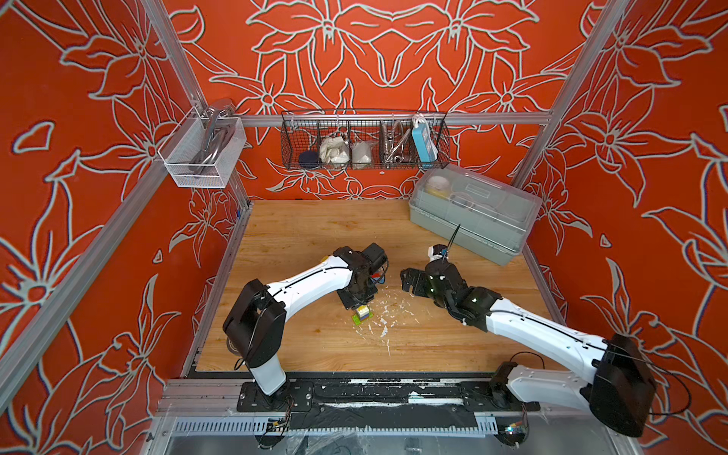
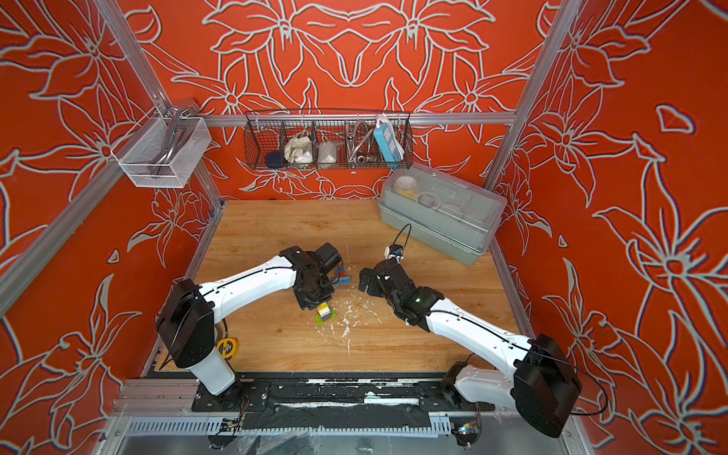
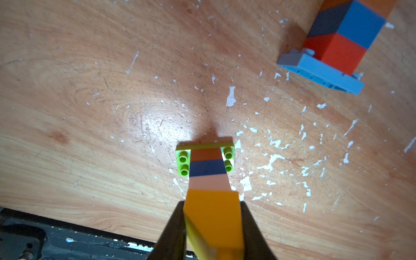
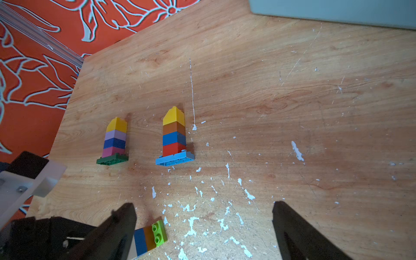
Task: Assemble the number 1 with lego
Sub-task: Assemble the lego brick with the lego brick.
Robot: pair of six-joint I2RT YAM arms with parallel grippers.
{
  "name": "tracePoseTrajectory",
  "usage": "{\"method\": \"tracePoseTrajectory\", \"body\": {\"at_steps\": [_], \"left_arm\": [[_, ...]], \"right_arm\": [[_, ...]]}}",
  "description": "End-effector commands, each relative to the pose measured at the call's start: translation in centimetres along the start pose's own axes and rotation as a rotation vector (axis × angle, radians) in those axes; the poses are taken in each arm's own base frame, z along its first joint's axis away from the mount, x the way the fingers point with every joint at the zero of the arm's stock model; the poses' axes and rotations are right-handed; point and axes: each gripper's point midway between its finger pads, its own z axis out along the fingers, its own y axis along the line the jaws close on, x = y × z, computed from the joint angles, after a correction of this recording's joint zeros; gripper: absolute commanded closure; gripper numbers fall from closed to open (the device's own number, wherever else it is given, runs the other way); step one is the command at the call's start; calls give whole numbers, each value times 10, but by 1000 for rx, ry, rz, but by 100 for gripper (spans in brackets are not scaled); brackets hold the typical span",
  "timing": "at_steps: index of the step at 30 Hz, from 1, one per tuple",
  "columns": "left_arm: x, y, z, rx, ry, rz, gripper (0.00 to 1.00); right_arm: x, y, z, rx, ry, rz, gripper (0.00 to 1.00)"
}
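The left gripper [image 3: 212,203] is shut tight on the yellow brick [image 3: 213,220] on top of a small lego tower [image 1: 362,314]. The tower seems to stand on its lime plate [image 3: 183,159] near the middle of the table [image 1: 299,346], and the right gripper [image 4: 202,209] is wide open with nothing in it. The tower looks light, hard and smooth, so the flat sides of the top brick are a good place to hold, but a twist could pop it apart; its long way runs up from the plate to the gripper, bumps pointing up.
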Motion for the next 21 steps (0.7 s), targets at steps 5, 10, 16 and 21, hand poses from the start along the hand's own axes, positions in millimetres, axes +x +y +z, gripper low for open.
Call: {"method": "tracePoseTrajectory", "body": {"at_steps": [5,10,16,21], "left_arm": [[6,5,-5,-29,4,-3,87],[1,9,-15,-59,-20,15,88],[7,7,-18,-55,-13,9,87],[14,4,-13,-57,-5,-10,87]], "right_arm": [[-10,1,-5,1,-28,1,1],[-11,2,-6,-2,-30,1,0],[-11,3,-6,-7,-30,4,0],[-11,3,-6,-8,-28,5,0]]}}
